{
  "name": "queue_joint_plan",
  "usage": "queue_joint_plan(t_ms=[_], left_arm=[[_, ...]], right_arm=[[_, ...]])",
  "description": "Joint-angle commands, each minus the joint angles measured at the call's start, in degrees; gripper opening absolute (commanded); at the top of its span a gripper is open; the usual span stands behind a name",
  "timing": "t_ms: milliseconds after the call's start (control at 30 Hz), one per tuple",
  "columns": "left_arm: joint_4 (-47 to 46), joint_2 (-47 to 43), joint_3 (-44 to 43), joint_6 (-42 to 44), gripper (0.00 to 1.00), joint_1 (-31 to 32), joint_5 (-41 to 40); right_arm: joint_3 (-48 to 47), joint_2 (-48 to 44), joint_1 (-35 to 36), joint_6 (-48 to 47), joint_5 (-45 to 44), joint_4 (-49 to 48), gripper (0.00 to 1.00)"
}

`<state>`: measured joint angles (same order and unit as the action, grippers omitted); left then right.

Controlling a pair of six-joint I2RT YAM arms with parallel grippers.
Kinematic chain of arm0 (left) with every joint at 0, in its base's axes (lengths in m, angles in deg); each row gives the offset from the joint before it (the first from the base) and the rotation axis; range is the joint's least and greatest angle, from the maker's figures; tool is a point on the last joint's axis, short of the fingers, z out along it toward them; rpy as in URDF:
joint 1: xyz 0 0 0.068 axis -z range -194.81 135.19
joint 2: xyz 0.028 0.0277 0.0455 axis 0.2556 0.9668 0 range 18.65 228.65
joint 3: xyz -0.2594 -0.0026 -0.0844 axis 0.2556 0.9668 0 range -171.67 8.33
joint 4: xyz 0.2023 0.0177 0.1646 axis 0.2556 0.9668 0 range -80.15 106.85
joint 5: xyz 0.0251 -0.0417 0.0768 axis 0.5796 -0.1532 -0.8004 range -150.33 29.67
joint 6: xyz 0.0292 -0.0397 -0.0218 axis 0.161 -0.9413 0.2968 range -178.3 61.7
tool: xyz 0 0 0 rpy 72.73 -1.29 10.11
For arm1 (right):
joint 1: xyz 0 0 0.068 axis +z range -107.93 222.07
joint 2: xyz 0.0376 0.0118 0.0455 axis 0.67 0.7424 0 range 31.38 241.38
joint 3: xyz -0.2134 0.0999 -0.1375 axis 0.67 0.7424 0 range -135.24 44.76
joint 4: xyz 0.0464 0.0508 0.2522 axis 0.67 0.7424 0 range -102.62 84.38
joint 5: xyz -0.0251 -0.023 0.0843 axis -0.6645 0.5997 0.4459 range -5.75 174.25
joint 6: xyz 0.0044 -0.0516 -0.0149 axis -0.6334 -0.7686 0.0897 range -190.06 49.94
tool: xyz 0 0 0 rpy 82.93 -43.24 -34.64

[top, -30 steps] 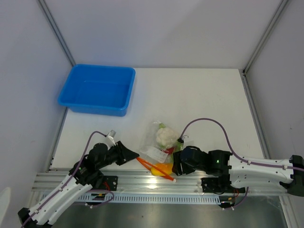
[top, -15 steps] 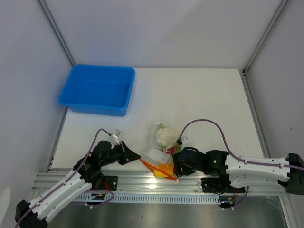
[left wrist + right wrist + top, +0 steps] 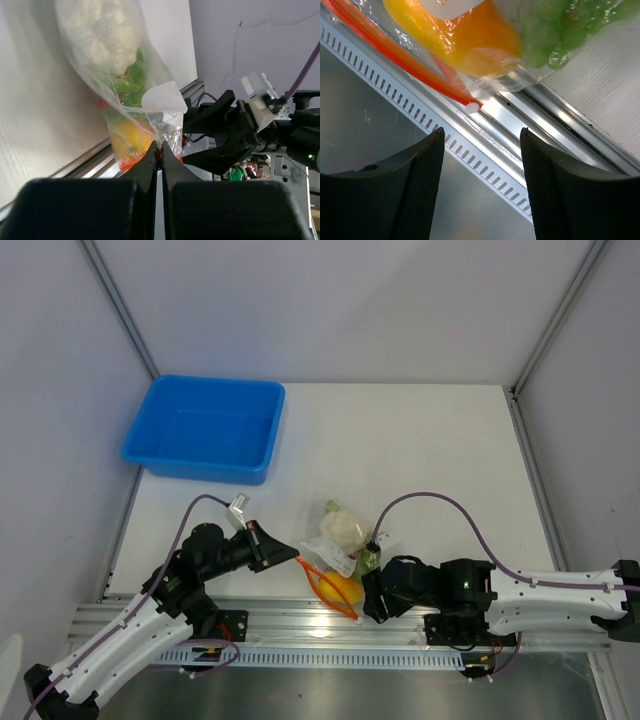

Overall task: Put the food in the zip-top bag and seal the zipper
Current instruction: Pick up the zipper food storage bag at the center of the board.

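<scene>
The clear zip-top bag (image 3: 335, 558) lies near the table's front edge, with the white cauliflower (image 3: 343, 529), green grapes (image 3: 366, 558) and yellow-orange piece (image 3: 340, 588) inside it. A bit of red chili (image 3: 102, 104) shows through the plastic. My left gripper (image 3: 293, 558) is shut on the left end of the red-orange zipper (image 3: 328, 588), pinched at the jaw tips (image 3: 161, 150). My right gripper (image 3: 370, 598) is open at the zipper's right end. The zipper (image 3: 395, 50) and its white tip (image 3: 472, 106) lie just beyond the open right gripper (image 3: 481, 135), not between its fingers.
A blue bin (image 3: 205, 428) stands at the back left. The aluminium rail (image 3: 320, 625) runs along the near edge under the bag's mouth. Grey walls close in the table on three sides.
My left gripper has moved right and slightly up, holding the zipper end. The bag has stayed in about the same place. My right gripper has slid toward the near edge.
</scene>
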<state>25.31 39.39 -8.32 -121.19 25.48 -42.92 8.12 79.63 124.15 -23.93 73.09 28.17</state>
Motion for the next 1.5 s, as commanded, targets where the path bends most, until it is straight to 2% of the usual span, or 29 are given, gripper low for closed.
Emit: queue_joint_plan(t_ms=[0, 167, 267, 400, 533, 667, 800, 900, 967, 1133, 1233, 1300, 1333, 1467], left_arm=[[-3.5, 1.7, -5.7, 1.0, 0.01, 0.2, 1.3], [-5.7, 5.9, -10.3, 0.1, 0.0, 0.2, -1.4], [-3.7, 9.7, -17.5, -0.8, 0.0, 0.3, -4.1], [-1.7, 12.6, -22.0, -3.9, 0.01, 0.3, -8.3], [0.8, 14.2, -26.4, -6.5, 0.0, 0.2, -12.5], [0.7, 15.7, -29.8, -6.8, 0.01, 0.3, -13.2], [-0.4, 16.4, -29.5, -7.2, 0.01, 0.3, -12.4], [-0.7, 16.1, -28.8, -7.4, 0.01, 0.3, -12.3], [-0.3, 15.7, -28.8, -7.3, 0.01, 0.3, -12.6], [0.0, 15.1, -29.0, -7.3, 0.01, 0.2, -13.2], [-0.1, 15.7, -29.4, -7.3, 0.01, 0.2, -12.8], [-0.2, 15.9, -29.6, -7.2, 0.0, 0.2, -12.6], [-0.3, 16.0, -29.8, -7.2, 0.0, 0.3, -12.7], [0.4, 15.3, -29.6, -6.2, 0.01, 0.2, -13.1]], right_arm=[[-4.5, 1.9, 1.5, -2.3, -2.7, 0.1, 0.63], [-8.2, 2.8, 5.5, -3.8, -8.0, 1.3, 0.63], [-9.8, 3.7, 6.0, -4.9, -10.4, 2.6, 0.64], [-11.3, 4.8, 7.9, -7.9, -13.4, 1.4, 0.64], [-12.9, 7.3, 7.9, -10.9, -16.1, 1.0, 0.65], [-15.0, 10.7, 7.9, -13.0, -22.0, 2.0, 0.67], [-15.0, 12.9, 3.7, -16.3, -22.1, -0.1, 0.65], [-13.2, 12.7, -1.0, -19.6, -18.7, -4.0, 0.59], [-12.6, 12.0, -3.1, -21.3, -14.9, -7.2, 0.49], [-8.5, 8.8, -8.5, -27.2, -2.1, -16.3, 0.45], [-7.8, 9.2, -9.9, -28.2, 1.9, -18.6, 0.41], [-7.6, 9.8, -10.4, -28.8, 3.0, -19.3, 0.33], [-7.6, 10.3, -10.6, -28.8, 2.7, -19.3, 0.23], [-8.1, 10.2, -11.4, -28.6, 1.6, -18.4, 0.02]])
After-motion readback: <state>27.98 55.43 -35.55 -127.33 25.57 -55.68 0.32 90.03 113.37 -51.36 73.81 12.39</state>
